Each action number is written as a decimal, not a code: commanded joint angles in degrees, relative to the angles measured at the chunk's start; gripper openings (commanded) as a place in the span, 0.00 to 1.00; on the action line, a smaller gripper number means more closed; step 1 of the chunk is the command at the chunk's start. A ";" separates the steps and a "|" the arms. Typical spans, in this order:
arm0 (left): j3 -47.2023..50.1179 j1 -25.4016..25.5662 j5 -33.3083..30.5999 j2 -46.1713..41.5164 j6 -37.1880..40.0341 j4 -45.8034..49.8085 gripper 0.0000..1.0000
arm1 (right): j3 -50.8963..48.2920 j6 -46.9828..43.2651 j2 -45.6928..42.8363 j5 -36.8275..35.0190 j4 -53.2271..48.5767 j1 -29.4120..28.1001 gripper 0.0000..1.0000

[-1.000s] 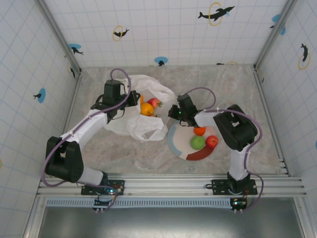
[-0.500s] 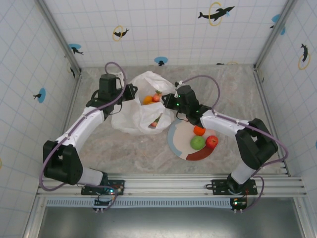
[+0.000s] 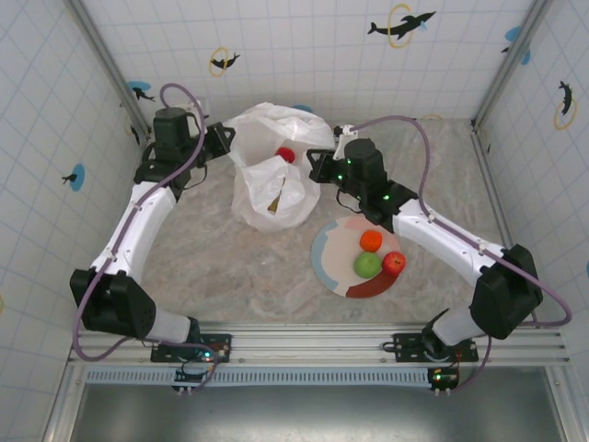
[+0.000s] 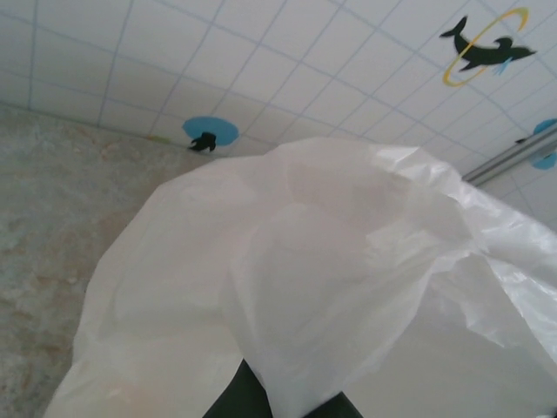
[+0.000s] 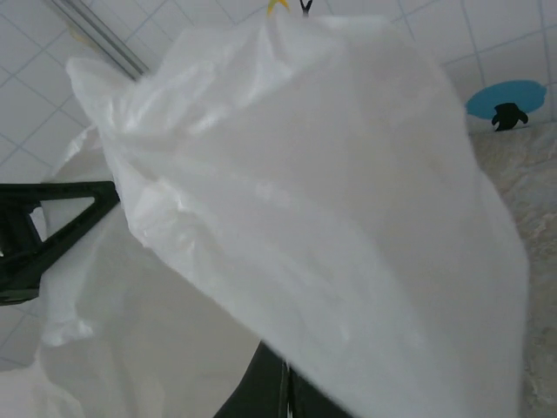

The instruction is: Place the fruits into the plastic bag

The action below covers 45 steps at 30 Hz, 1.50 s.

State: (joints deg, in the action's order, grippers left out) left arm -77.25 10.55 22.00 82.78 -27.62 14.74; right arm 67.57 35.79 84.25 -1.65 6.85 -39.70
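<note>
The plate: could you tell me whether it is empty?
Not empty: the plate holds an orange, a green apple and a red apple.

I got bright, even light from above in the top view, sharp, with only faint soft shadows on the table. The walls splayed outward at the edges. In both wrist views the plastic bag looked blown-out and soft up close.

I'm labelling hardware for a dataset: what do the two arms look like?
The left arm and right arm match: white tubular links, bulky black joint housings, black bases. A purple cable runs along each in loose loops. The left end effector and right end effector are black.
</note>
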 commanded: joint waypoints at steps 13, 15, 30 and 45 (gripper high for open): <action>0.20 0.07 7.34 7.38 1.22 1.77 0.00 | -7.01 -5.33 4.70 4.39 -8.54 8.95 0.04; 1.23 0.81 7.87 7.72 0.17 -0.25 0.00 | -7.12 -7.62 4.46 4.61 -10.48 9.60 0.10; 7.44 4.24 7.46 5.96 -2.18 -8.55 0.00 | -9.87 -30.91 -13.53 2.70 -23.49 9.48 0.57; 10.35 4.26 7.88 3.66 -2.64 -10.73 0.00 | -11.75 -28.57 -6.92 28.73 -6.04 9.04 0.74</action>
State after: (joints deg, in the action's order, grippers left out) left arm -67.99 14.63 29.02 88.25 -30.04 5.43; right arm 55.68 5.54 74.72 21.26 -6.00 -30.11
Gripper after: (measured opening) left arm 0.045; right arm 0.739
